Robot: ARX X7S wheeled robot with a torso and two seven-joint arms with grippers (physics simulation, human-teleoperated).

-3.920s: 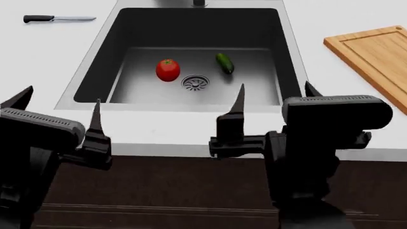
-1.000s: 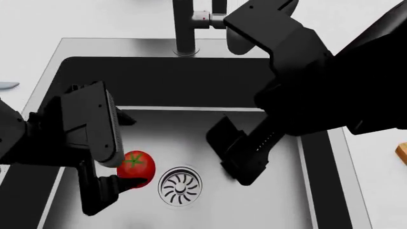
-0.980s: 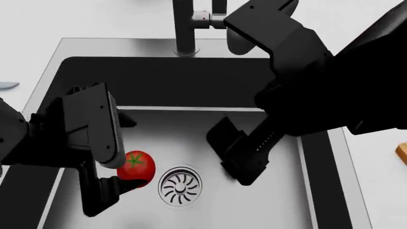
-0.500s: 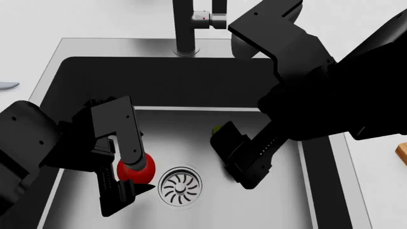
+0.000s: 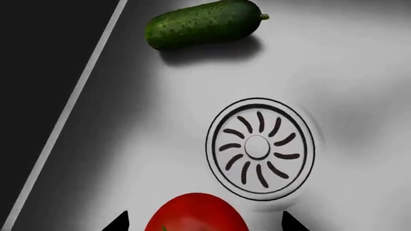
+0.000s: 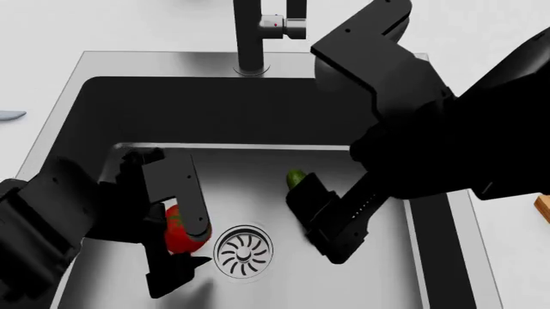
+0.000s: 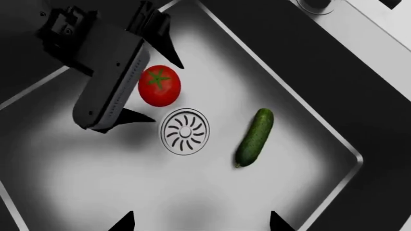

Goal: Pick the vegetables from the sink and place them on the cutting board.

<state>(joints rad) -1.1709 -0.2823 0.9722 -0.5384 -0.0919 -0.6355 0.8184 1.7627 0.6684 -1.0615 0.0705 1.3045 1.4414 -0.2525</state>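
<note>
The left gripper (image 7: 149,70) is down in the sink (image 6: 257,103), its fingers (image 7: 132,116) spread apart on either side of the tomato (image 7: 159,85) without closing on it. The tomato sits on the sink floor just beside the drain (image 7: 185,131). The cucumber (image 7: 254,137) lies flat on the other side of the drain, nearer the right wall of the sink. The right gripper (image 7: 200,222) hangs above the sink floor with its fingers (image 7: 122,222) apart and nothing between them. The faucet (image 6: 249,35) stands at the sink's far edge. A corner of the cutting board (image 6: 543,205) shows at the desk's right edge.
</note>
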